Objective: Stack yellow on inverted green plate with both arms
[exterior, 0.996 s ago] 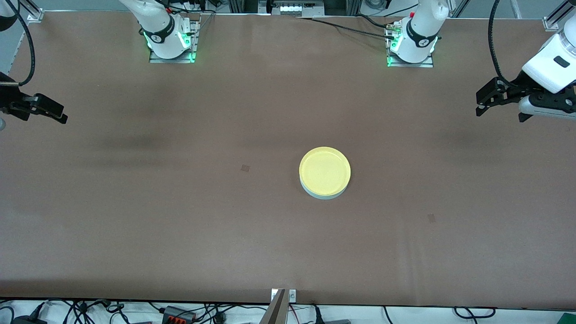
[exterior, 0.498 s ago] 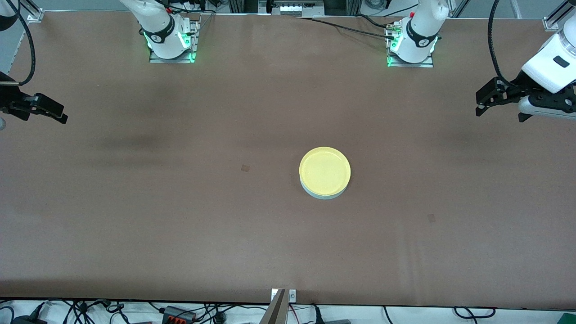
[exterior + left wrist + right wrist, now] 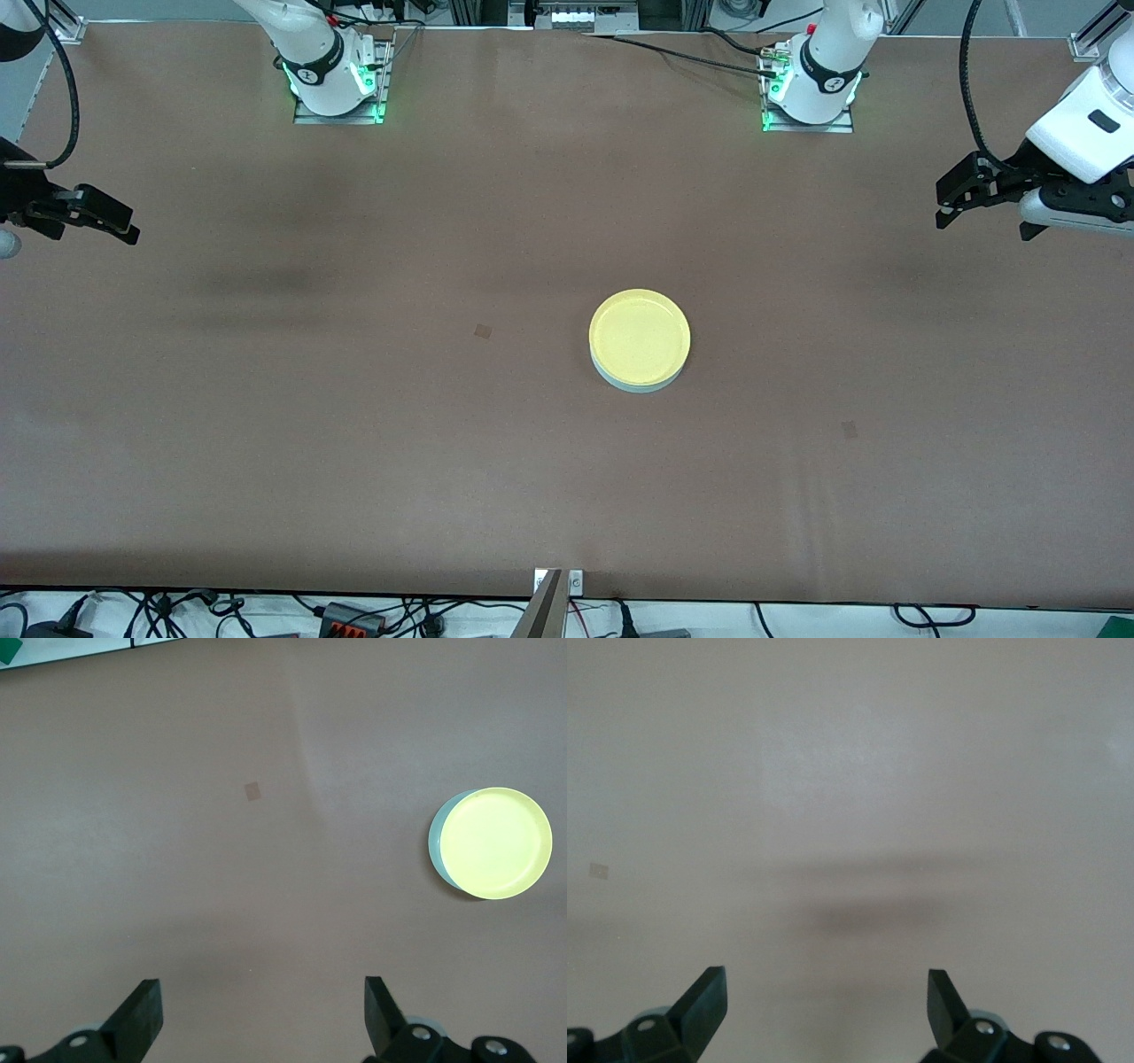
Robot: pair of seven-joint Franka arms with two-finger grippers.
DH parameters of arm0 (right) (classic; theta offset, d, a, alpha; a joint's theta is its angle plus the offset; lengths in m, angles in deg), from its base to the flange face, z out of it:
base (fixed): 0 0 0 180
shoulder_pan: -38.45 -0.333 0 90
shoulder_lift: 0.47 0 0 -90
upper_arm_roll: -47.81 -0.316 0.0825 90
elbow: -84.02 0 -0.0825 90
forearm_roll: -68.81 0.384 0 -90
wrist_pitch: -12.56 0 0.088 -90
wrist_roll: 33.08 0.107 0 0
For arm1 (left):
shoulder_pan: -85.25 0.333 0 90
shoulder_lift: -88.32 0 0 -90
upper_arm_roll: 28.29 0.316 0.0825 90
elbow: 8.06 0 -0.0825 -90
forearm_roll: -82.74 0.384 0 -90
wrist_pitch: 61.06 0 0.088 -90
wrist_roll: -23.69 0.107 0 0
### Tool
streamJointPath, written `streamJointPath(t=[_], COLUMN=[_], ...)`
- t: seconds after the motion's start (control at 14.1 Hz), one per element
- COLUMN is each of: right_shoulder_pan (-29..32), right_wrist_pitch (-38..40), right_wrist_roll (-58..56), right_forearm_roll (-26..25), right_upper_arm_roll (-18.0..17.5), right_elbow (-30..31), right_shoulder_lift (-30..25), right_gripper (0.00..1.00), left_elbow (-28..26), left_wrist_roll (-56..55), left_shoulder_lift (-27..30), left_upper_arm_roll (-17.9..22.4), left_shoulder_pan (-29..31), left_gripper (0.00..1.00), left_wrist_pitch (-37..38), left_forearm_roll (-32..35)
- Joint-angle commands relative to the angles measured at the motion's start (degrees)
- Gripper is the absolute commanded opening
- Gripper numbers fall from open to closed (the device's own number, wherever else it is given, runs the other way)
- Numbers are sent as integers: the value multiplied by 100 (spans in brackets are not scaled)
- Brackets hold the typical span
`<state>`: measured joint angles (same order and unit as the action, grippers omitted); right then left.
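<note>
**Yellow plate sits on the green plate, both grippers empty**

The yellow plate (image 3: 640,335) rests rim-up on the green plate (image 3: 640,383), of which only a pale edge shows beneath it, near the middle of the table (image 3: 354,425). Nothing lies in the yellow plate. The left gripper (image 3: 946,211) hangs over the left arm's end of the table, fingers wide apart, holding nothing. The right gripper (image 3: 124,232) hangs over the right arm's end, likewise spread and empty.

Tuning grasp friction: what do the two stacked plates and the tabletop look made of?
Yellow plate: likely plastic, smooth, evenly coloured, matte with a slight sheen. Green plate under it: only its pale edge shows, probably the same plastic. Table: brown matte sheet, faintly creased, perhaps paper or fabric.
</note>
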<state>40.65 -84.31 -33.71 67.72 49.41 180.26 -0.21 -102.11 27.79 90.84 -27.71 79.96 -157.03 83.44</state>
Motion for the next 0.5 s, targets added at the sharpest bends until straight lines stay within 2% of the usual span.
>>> streamJointPath(t=[0.0,0.43], right_shoulder_pan=[18,71], right_wrist_pitch=[-34,-16], right_wrist_roll=[-77,-86], right_forearm_roll=[-76,-58], right_upper_arm_roll=[-2,-98], right_elbow=[44,52], right_shoulder_lift=[-52,-52], right_gripper=[100,100], left_elbow=[177,177], left_wrist_roll=[126,126], left_shoulder_lift=[-67,-67], left_upper_arm_roll=[56,65], left_shoulder_pan=[-60,-60], left_gripper=[100,100], left_wrist_pitch=[131,131], left_forearm_roll=[-113,-113])
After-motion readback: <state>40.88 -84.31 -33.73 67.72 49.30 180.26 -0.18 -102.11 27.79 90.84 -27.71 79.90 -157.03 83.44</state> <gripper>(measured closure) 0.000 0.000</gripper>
